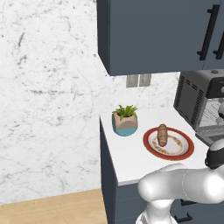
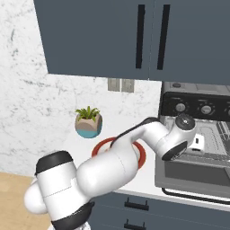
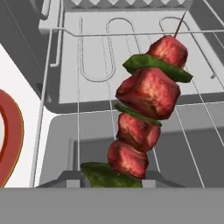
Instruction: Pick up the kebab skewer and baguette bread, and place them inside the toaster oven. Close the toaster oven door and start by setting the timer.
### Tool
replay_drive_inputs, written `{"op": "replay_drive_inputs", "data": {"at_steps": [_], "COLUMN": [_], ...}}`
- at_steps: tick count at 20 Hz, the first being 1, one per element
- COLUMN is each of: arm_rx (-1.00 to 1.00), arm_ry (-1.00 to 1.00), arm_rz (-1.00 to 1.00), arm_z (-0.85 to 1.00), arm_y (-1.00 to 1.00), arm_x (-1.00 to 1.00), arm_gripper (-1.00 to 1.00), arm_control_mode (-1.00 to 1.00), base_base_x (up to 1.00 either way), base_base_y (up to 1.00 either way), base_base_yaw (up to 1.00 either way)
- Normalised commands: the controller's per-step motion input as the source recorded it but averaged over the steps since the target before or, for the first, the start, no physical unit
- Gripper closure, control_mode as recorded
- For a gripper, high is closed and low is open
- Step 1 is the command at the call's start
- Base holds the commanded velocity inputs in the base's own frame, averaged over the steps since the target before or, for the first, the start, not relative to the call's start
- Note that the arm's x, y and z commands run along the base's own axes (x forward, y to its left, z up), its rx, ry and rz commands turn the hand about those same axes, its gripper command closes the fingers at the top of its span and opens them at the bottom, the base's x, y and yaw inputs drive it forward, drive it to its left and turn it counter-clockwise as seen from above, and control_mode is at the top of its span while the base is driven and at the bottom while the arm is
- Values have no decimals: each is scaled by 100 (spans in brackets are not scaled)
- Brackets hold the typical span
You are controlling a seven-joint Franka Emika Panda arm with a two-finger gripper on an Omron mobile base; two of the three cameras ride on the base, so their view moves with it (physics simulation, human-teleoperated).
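Plant pot (image 1: pixel 125 120) far left on white table (image 1: pixel 131 153). Baguette bread (image 1: pixel 162 134) on red-rimmed plate (image 1: pixel 154 151), not yet moved. Right: toaster oven (image 2: pixel 197 134), door down. Tool (image 3: pixel 111 177) grasping kebab skewer (image 3: pixel 146 109) above wire rack (image 3: pixel 87 65). Step: loading skewer. Next: lower onto rack, release. Marble wall, dark cabinets above.

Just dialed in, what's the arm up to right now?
The gripper holds the kebab skewer at the open toaster oven, over its wire rack, door down. The baguette bread lies on the red-rimmed plate on the counter, beside the potted plant.
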Motion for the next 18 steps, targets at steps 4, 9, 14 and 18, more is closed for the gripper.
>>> {"op": "replay_drive_inputs", "data": {"at_steps": [4, 9, 14, 18], "arm_rx": [-5, -3, 0, 0], "arm_ry": [7, 6, 1, 0], "arm_rz": [0, 0, -2, -5], "arm_z": [-17, -16, 0, 3], "arm_y": [0, 0, -4, 0], "arm_x": [-9, -5, -12, -3], "arm_gripper": [100, -100, -100, -100], "arm_control_mode": [-100, -100, -100, -100], "base_base_x": [0, 0, 0, 0], "base_base_y": [0, 0, 0, 0], "base_base_yaw": [0, 0, 0, 0]}}
